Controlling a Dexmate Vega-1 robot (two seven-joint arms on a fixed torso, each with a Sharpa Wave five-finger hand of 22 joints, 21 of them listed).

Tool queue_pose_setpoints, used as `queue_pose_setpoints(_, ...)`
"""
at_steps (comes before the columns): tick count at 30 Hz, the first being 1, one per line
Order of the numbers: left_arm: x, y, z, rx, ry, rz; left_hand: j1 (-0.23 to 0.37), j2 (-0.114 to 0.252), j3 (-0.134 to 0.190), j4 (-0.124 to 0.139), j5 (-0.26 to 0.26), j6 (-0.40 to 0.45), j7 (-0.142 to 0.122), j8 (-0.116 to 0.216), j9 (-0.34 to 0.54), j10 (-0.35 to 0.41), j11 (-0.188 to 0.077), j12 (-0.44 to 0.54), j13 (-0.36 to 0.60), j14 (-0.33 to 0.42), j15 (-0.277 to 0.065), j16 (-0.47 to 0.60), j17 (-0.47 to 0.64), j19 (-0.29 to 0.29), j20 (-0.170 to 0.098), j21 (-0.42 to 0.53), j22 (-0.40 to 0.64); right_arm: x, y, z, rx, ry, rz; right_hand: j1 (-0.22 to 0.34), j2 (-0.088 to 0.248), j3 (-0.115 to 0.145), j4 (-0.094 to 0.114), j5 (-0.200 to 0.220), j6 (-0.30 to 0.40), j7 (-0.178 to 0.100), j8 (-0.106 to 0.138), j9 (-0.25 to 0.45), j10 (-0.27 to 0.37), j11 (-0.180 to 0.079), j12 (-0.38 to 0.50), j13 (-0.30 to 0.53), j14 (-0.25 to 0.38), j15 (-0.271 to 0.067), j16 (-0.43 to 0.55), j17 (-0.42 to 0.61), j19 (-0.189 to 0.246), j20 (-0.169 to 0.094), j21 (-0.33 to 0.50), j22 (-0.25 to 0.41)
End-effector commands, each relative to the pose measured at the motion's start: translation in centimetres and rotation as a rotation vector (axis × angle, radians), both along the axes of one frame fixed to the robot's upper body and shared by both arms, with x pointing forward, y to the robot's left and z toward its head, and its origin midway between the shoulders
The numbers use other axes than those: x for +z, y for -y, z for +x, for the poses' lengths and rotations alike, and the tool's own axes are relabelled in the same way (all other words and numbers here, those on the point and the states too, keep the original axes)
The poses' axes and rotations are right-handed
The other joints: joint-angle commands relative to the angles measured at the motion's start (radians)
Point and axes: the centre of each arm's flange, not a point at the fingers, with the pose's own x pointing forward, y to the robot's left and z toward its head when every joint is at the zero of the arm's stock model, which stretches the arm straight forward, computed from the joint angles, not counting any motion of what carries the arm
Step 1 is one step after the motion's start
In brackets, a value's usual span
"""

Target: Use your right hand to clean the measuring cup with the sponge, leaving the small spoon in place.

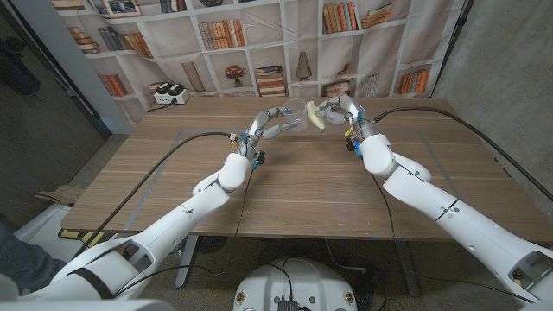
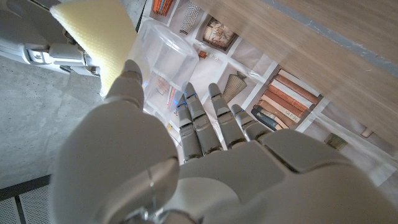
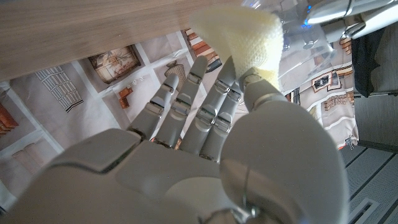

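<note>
In the head view both hands are raised over the far middle of the table. My left hand [image 1: 270,123] holds a clear plastic measuring cup [image 1: 294,110] with its fingers curled around it. My right hand [image 1: 335,111] pinches a pale yellow sponge [image 1: 316,117], which is pressed against the cup's side. In the left wrist view the cup [image 2: 163,55] sits beyond my left hand [image 2: 205,146], with the sponge [image 2: 102,37] against it. The right wrist view has the sponge [image 3: 245,36] above my right hand [image 3: 205,149] and the cup [image 3: 301,43] beside it.
A white and black device [image 1: 168,93] stands at the table's back left corner. Black cables [image 1: 177,158] trail over the wooden table [image 1: 302,194] to both arms. A bookshelf backdrop hangs behind the table.
</note>
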Motion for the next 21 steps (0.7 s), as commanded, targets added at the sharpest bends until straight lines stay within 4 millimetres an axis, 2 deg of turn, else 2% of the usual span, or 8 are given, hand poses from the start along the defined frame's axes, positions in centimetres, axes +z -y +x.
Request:
queue_pose_setpoints(1,0.7,0.5,-0.4,-0.011,0.027,-0.005,0.04,0.041,0.036,0.035,0.008,0.328,-0.12,0.009,0.005,0.08,-0.073,0.006,0.006,0.005,-0.134,0.001,0.003,0.002,-0.006,-0.001,0.002,-0.9,-0.7,0.4,0.016,-0.029,-0.022,0.001,0.009,0.003,-0.001,0.006,0.026,-0.019,0.005,0.003,0.008,0.001,0.002,0.004,0.008,-0.062,0.002,0.002,0.002,0.011,0.0,0.005)
queue_pose_setpoints(13,1.0,0.8,-0.6,-0.026,0.04,-0.012,0.043,0.041,0.035,0.036,0.008,0.33,-0.122,0.005,0.005,0.083,-0.073,0.005,0.006,0.005,-0.134,0.0,0.003,0.003,-0.005,-0.001,0.002,-2.0,-1.2,1.6,-0.003,-0.074,-0.034,0.0,0.008,0.003,-0.001,0.006,0.026,-0.019,0.005,0.002,0.008,0.001,0.0,0.004,0.008,-0.061,0.002,0.002,0.003,0.011,0.0,0.005)
queue_pose_setpoints(21,0.6,0.7,-0.4,-0.017,0.022,0.0,0.045,0.041,0.035,0.037,0.008,0.332,-0.12,0.002,0.005,0.084,-0.073,0.005,0.006,0.004,-0.134,-0.001,0.003,0.003,-0.005,-0.001,0.002,-1.5,-1.1,1.2,0.004,-0.055,-0.027,0.001,0.007,0.003,-0.001,0.006,0.026,-0.019,0.006,0.002,0.009,0.001,-0.001,0.005,0.009,-0.063,0.002,0.002,0.003,0.011,0.0,0.005)
